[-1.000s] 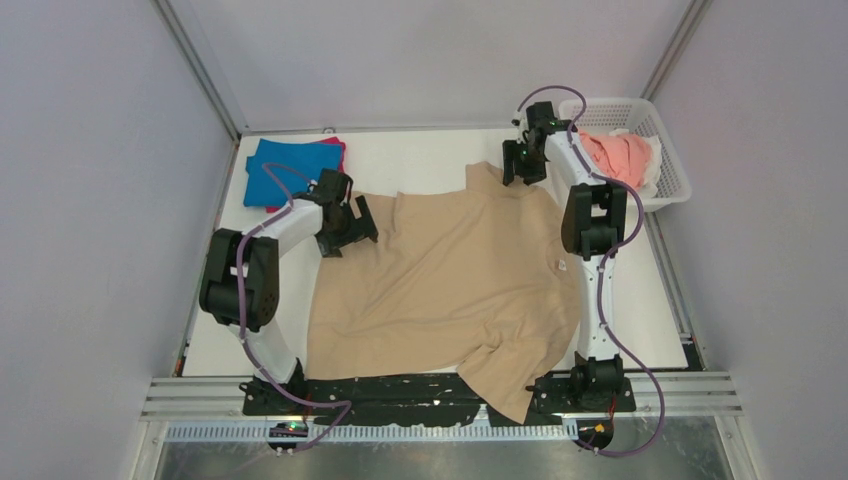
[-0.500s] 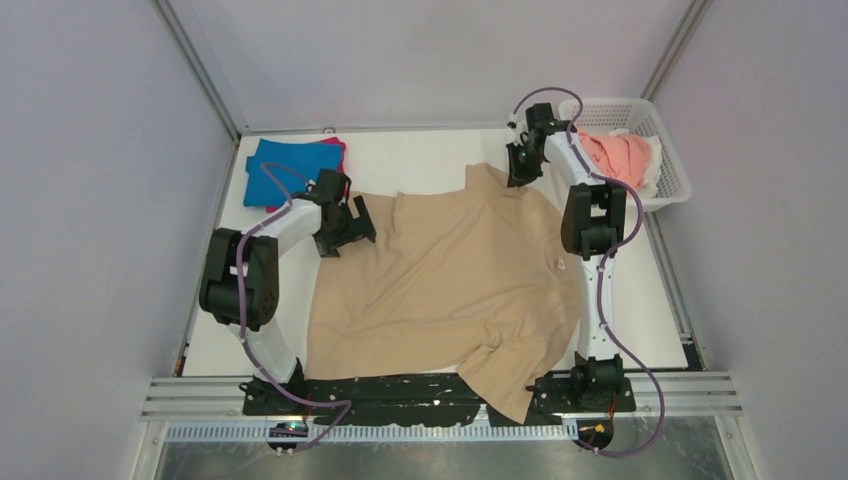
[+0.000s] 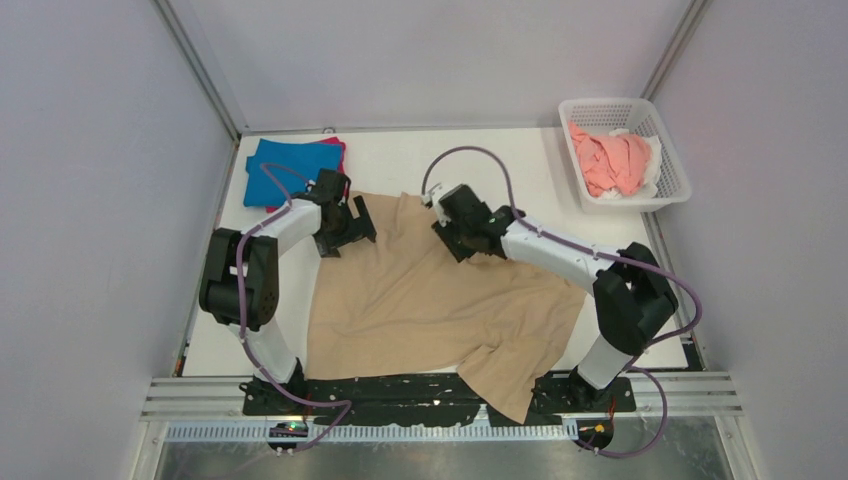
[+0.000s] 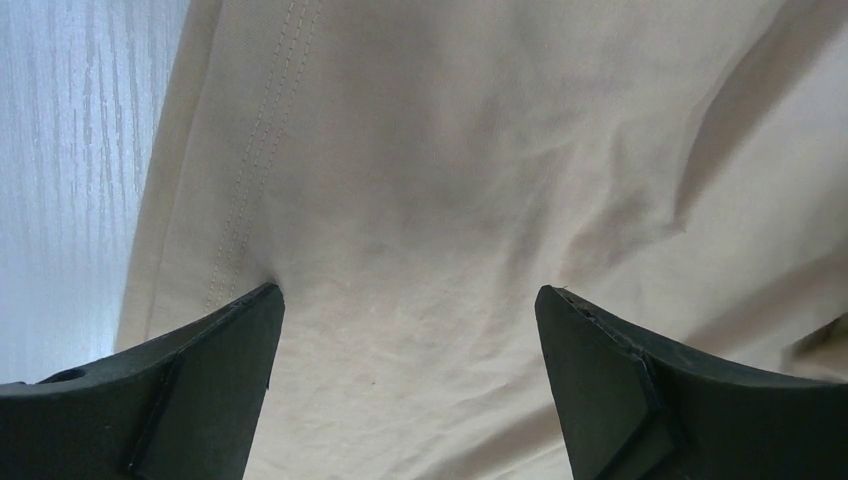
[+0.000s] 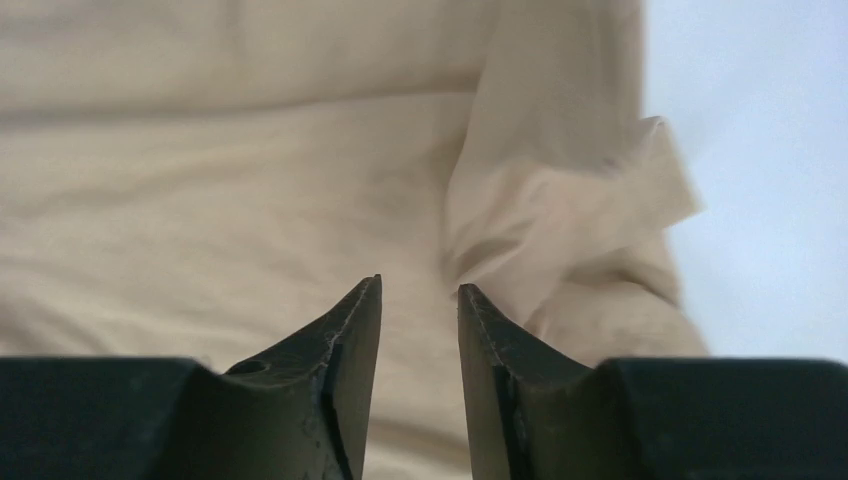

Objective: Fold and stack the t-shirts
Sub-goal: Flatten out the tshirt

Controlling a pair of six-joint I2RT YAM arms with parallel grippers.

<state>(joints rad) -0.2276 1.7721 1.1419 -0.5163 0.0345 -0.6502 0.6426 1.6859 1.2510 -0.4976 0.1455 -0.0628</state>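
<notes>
Top view: shows the tan t-shirt [image 3: 430, 300] rumpled across the middle of the worktop [image 3: 450, 165], its near corner hanging over the front edge. Places the left pincer [image 3: 352, 225] at its far-left edge and the right pincer [image 3: 458, 240] on cloth doubled over mid-shirt. Finds a blue t-shirt [image 3: 285, 165] lying on a magenta t-shirt [image 3: 337, 148] far left, and a salmon-pink t-shirt [image 3: 610, 160] and a white t-shirt [image 3: 655, 165] in the white mesh basket [image 3: 610, 103] far right.

Left wrist: shows the fingers [image 4: 200, 370] wide apart over tan cloth, beside a double-stitched hem [image 4: 250, 170].

Right wrist: shows only a slit between the fingers [image 5: 340, 360], with a bunched fold [image 5: 570, 230] just past the tips; cannot tell whether cloth is pinched.

bare table [image 3: 530, 165] behind tan shirt [image 3: 420, 300], basket [image 3: 630, 204] far-right
</notes>
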